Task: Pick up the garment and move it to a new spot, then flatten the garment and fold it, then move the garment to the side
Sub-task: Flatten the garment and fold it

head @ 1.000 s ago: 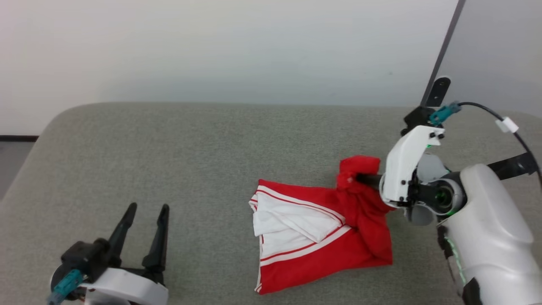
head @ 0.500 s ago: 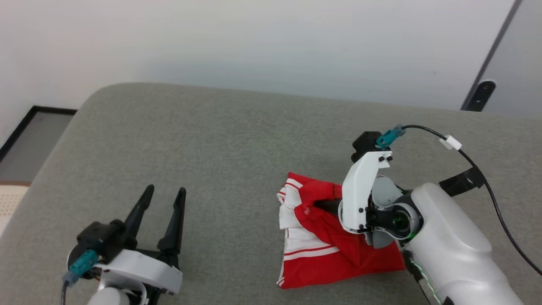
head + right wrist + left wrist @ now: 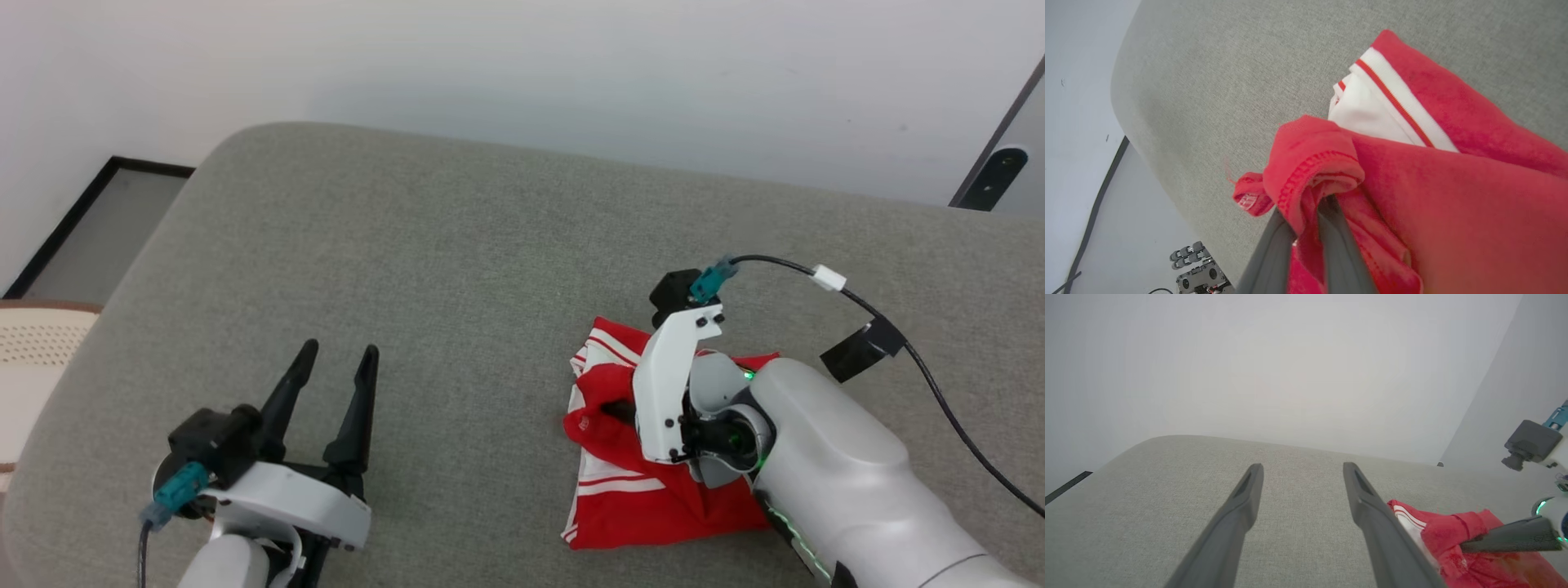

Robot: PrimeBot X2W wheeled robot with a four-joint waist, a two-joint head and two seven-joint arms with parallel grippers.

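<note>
The garment [image 3: 645, 510], a red jersey with white striped trim, lies bunched on the grey cushion [image 3: 457, 269] at the right. My right gripper [image 3: 608, 411] is shut on a red hem fold of it; the right wrist view has the cloth [image 3: 1314, 171] wrapped over both fingers. Its fingertips are hidden in the fabric. My left gripper [image 3: 336, 359] hovers open and empty over the cushion at the lower left, well apart from the garment. In the left wrist view its two fingers [image 3: 1249, 498] stand apart, with the garment [image 3: 1437, 535] to their right.
Pale walls stand behind the cushion. The cushion's rounded left edge drops to a floor with a dark baseboard [image 3: 73, 220]. A black cable [image 3: 922, 367] trails from my right wrist. A wheeled base [image 3: 1198, 273] stands on the floor below the cushion edge.
The head camera has swung, shifting the whole picture. My right gripper has carried the gripped red fold over the white part of the garment, toward the left. The left gripper stays open.
</note>
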